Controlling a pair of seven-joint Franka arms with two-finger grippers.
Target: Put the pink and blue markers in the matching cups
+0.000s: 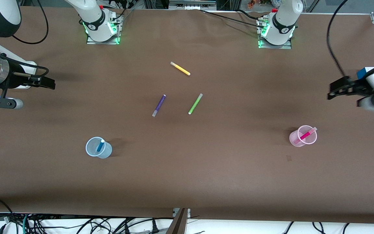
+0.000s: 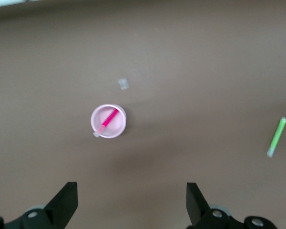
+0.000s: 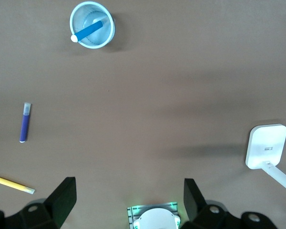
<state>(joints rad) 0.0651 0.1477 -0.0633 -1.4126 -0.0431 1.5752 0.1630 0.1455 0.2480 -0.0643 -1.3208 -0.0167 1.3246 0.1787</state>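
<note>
Blue cup (image 1: 98, 148) holds blue marker (image 1: 100, 145); pink cup (image 1: 303, 136) holds pink marker (image 1: 307, 133). Left end effector (image 1: 339, 88), right end effector (image 1: 42, 81): wide open, empty, over surface (image 1: 206, 175) ends. Best stay clear.

Even, fairly bright overhead light falls on the brown table (image 1: 206, 182), without glare on its matte cloth. Soft, faint shadows lie beside the blue cup (image 1: 98, 148) and the pink cup (image 1: 303, 136), and broad dim patches darken the cloth under the raised arms. Green lamps glow at both arm bases. The front view is sharp at its middle; the left gripper (image 1: 336, 89) near its edge is smeared by motion blur. The left wrist view is soft and hazy throughout, the pink marker (image 2: 108, 119) blurred. The right wrist view is crisper, with a grey shadow band across the cloth.
</note>
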